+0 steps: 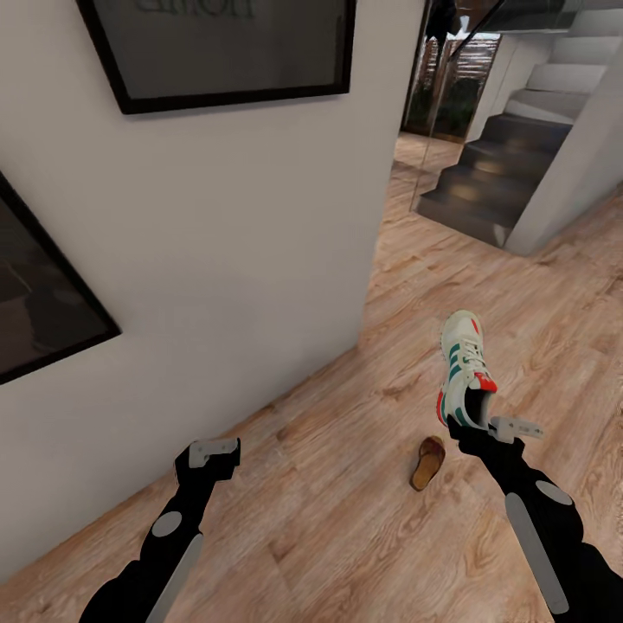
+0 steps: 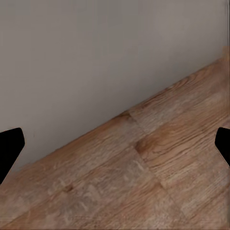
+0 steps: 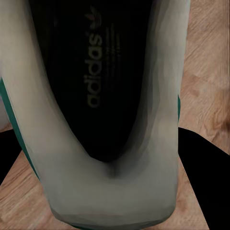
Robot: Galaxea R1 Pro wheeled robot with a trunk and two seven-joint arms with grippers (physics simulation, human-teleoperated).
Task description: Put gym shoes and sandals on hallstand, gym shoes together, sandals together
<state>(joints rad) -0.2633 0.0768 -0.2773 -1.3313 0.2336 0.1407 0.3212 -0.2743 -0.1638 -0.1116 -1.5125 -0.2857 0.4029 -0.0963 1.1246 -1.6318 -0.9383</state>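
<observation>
A cream-white gym shoe [image 1: 464, 372] with green stripes and a red heel patch hangs above the corridor floor [image 1: 346, 484], toe pointing away from me. My right gripper [image 1: 476, 426] is shut on its heel. The right wrist view looks straight into the gym shoe's [image 3: 108, 110] dark opening, with the cream heel collar closest. One dark brown sandal [image 1: 427, 462] with a tan sole lies on the planks just left of the right gripper. My left gripper [image 1: 210, 453] hangs open and holds nothing, low near the wall; its dark fingertips [image 2: 9, 148] sit far apart over bare floor. The hallstand is out of view.
A white wall [image 1: 216, 260] with two dark framed pictures [image 1: 225, 52] runs along the left and ends at a corner. Beyond it the wood floor continues to a dark staircase [image 1: 493, 173] with a white side at the back right.
</observation>
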